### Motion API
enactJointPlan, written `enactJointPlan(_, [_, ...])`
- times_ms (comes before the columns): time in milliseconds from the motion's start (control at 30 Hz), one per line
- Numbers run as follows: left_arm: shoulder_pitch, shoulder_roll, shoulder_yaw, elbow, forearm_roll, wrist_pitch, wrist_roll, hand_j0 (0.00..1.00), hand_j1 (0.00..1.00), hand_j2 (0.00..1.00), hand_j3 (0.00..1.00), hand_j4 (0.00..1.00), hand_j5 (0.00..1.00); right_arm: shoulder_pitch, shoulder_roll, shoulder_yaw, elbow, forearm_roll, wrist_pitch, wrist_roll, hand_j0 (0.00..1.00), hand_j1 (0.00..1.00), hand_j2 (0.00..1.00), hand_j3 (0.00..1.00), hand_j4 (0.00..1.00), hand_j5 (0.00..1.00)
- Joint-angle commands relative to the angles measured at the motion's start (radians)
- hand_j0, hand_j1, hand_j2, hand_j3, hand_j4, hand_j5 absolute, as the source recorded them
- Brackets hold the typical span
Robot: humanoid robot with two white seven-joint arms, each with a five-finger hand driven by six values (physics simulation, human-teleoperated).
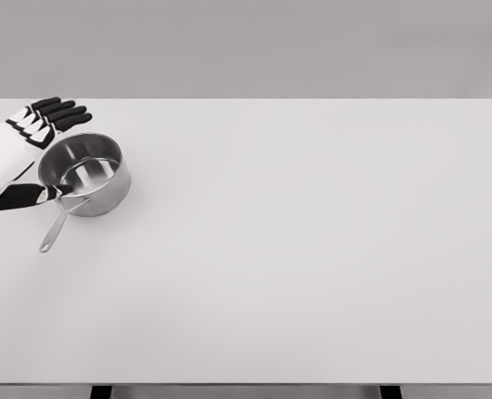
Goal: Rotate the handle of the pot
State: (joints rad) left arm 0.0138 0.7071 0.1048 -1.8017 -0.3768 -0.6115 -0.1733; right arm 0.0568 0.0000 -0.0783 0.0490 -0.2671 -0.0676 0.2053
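White table fills the view under a grey wall. At its far left stands the steel pot, its handle pointing toward the near-left. The left hand lies just beside the pot, fingers spread along the rim, thumb near the handle root, holding nothing; probably placed so to push the pot around.

Your left hand is all you see of the robot: a white, smooth, rounded shell over the back of the hand and wrist. The fingers are black, with white segments banded between black joints near the knuckles. The thumb is black too, with a white band.
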Motion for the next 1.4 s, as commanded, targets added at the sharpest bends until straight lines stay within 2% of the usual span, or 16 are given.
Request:
enactJointPlan(0, [0.000, 0.008, -0.007, -0.001, -0.004, 0.001, 0.000, 1.00, 1.00, 1.00, 1.00, 1.00, 1.00, 0.000, 0.000, 0.000, 0.000, 0.000, 0.000, 0.000, 1.00, 1.00, 1.00, 1.00, 1.00, 1.00])
enactJointPlan(133, [0.000, 0.006, -0.010, -0.001, -0.057, 0.001, 0.000, 1.00, 1.00, 1.00, 1.00, 1.00, 1.00, 0.000, 0.000, 0.000, 0.000, 0.000, -0.001, 0.000, 1.00, 1.00, 1.00, 1.00, 1.00, 1.00])
enactJointPlan(200, [-0.006, 0.008, -0.056, -0.001, -0.105, 0.001, 0.000, 1.00, 1.00, 1.00, 1.00, 1.00, 1.00, 0.000, 0.000, 0.000, 0.000, 0.000, 0.000, 0.000, 1.00, 1.00, 1.00, 1.00, 1.00, 1.00])
enactJointPlan(233, [-0.032, 0.006, -0.057, -0.002, -0.154, 0.001, -0.028, 1.00, 1.00, 1.00, 1.00, 1.00, 1.00, 0.000, 0.000, 0.000, 0.000, 0.000, 0.000, 0.000, 1.00, 1.00, 1.00, 1.00, 1.00, 1.00])
enactJointPlan(300, [-0.063, 0.002, -0.059, -0.002, -0.159, 0.001, -0.112, 1.00, 1.00, 1.00, 1.00, 1.00, 1.00, 0.000, 0.000, 0.000, 0.000, 0.000, 0.000, 0.000, 1.00, 1.00, 1.00, 1.00, 1.00, 1.00])
enactJointPlan(367, [-0.092, 0.000, -0.117, -0.002, -0.177, 0.001, -0.124, 1.00, 1.00, 1.00, 1.00, 1.00, 1.00, 0.000, 0.000, 0.000, 0.000, 0.000, 0.000, 0.000, 1.00, 1.00, 1.00, 1.00, 1.00, 1.00])
enactJointPlan(400, [-0.103, -0.006, -0.131, -0.002, -0.217, 0.001, -0.124, 1.00, 1.00, 1.00, 1.00, 1.00, 1.00, 0.000, 0.000, 0.000, 0.000, 0.000, 0.000, 0.000, 1.00, 1.00, 1.00, 1.00, 1.00, 1.00])
enactJointPlan(500, [-0.100, -0.052, -0.145, -0.001, -0.312, 0.001, -0.124, 1.00, 1.00, 1.00, 1.00, 1.00, 1.00, 0.000, 0.000, 0.000, 0.000, 0.000, 0.000, 0.000, 1.00, 1.00, 1.00, 1.00, 1.00, 1.00])
enactJointPlan(600, [-0.089, -0.072, -0.174, -0.001, -0.313, 0.001, -0.123, 1.00, 1.00, 1.00, 1.00, 1.00, 1.00, 0.000, 0.000, 0.000, 0.000, 0.000, 0.000, 0.000, 1.00, 1.00, 1.00, 1.00, 1.00, 1.00])
enactJointPlan(833, [-0.048, -0.127, -0.166, -0.002, -0.320, 0.001, -0.117, 1.00, 1.00, 1.00, 1.00, 1.00, 1.00, 0.000, 0.000, 0.000, 0.000, 0.000, -0.001, 0.000, 1.00, 1.00, 1.00, 1.00, 1.00, 1.00])
enactJointPlan(900, [-0.048, -0.158, -0.159, -0.002, -0.366, 0.001, -0.117, 1.00, 1.00, 1.00, 1.00, 1.00, 1.00, 0.000, 0.000, 0.000, 0.000, 0.000, 0.000, 0.000, 1.00, 1.00, 1.00, 1.00, 1.00, 1.00])
enactJointPlan(1000, [-0.031, -0.184, -0.149, -0.001, -0.369, 0.001, -0.117, 1.00, 1.00, 1.00, 1.00, 1.00, 1.00, 0.000, 0.000, 0.000, 0.000, 0.000, 0.000, 0.000, 1.00, 1.00, 1.00, 1.00, 1.00, 1.00])
enactJointPlan(1367, [0.012, -0.184, -0.093, -0.001, -0.450, 0.001, -0.120, 1.00, 1.00, 1.00, 1.00, 1.00, 1.00, 0.000, 0.000, 0.000, 0.000, 0.000, 0.000, 0.000, 1.00, 1.00, 1.00, 1.00, 1.00, 1.00])
